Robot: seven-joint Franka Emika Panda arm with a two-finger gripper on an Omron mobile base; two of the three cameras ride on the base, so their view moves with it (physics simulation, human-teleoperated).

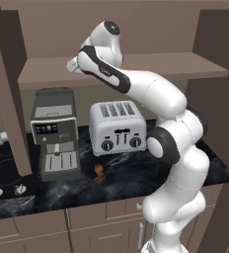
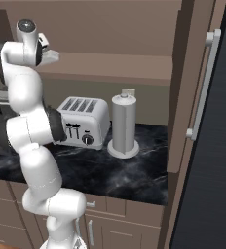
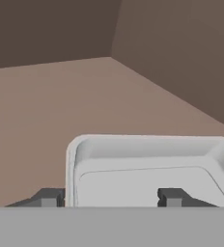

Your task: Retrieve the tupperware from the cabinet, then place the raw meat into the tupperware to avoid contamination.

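White, smooth, round-cornered tupperware (image 3: 147, 166) is straddled at its rim by the spread gripper (image 3: 109, 198) on the matte brown cabinet (image 3: 46, 111) shelf; no lettering legible.

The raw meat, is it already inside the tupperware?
No, the raw meat lies on the counter before the toaster.

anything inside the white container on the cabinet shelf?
Hand view: the shallow white rectangular container looks empty, its bare floor and rounded walls showing. It sits on the plain brown cabinet shelf. Its near edge is cut off below the dark fingers, so that strip is unseen.
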